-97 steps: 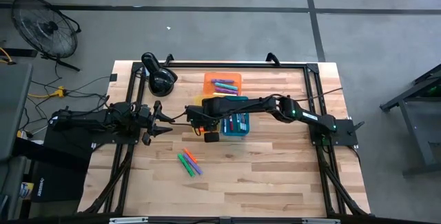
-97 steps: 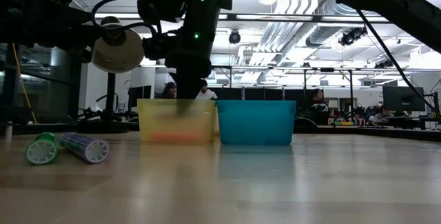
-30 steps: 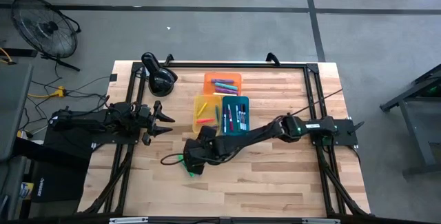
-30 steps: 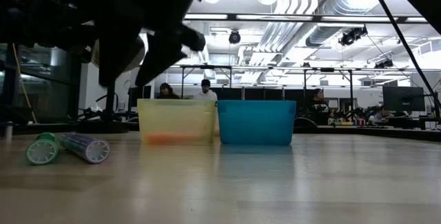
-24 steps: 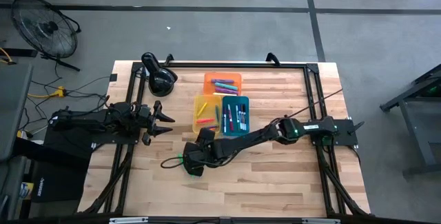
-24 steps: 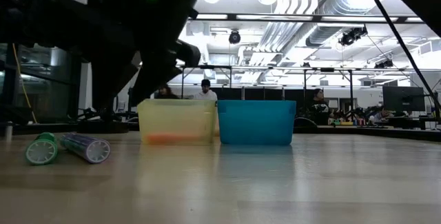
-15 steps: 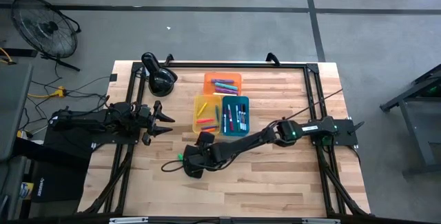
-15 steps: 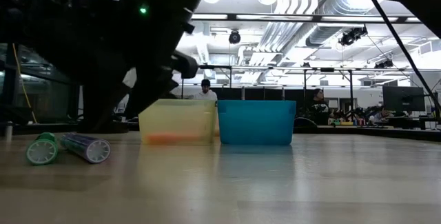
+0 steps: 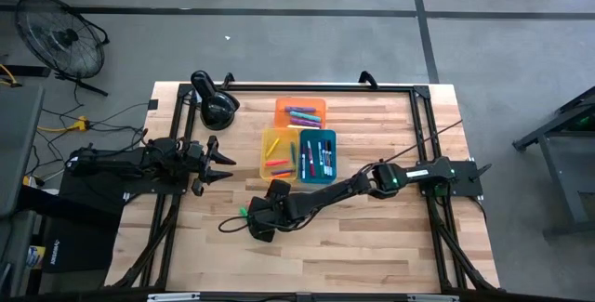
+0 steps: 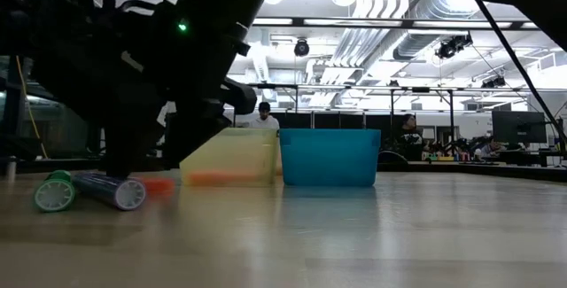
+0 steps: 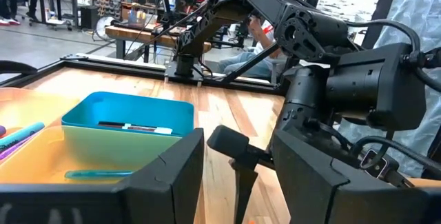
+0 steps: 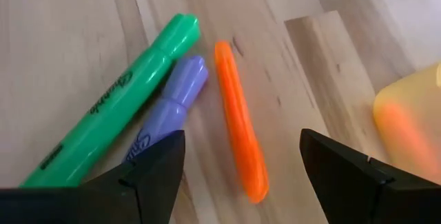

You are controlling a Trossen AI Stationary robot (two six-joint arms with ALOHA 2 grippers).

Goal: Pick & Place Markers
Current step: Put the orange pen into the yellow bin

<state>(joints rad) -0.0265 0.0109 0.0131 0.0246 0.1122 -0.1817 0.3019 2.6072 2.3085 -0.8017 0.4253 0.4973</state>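
Three markers lie flat on the wooden table near its front left: a green one (image 12: 114, 100), a purple one (image 12: 169, 107) against it, and an orange one (image 12: 239, 138) a little apart. My right gripper (image 12: 241, 176) is low over them, slanting down and open, with one finger on each side of the orange marker. In the high view it (image 9: 258, 223) covers most of them. More markers lie in the trays. My left gripper (image 9: 218, 163) waits open and level at the table's left edge.
An orange tray (image 9: 299, 112), a yellow tray (image 9: 277, 151) and a blue tray (image 9: 317, 155) stand together at the table's middle, just beyond the loose markers. A black lamp base (image 9: 218, 107) sits at the far left. Bare wood lies to the right and near side.
My right gripper has gone down toward the loose markers and a little toward the table's left and near edges, staying open. In the low view the orange marker now shows just right of the purple one, below the gripper.
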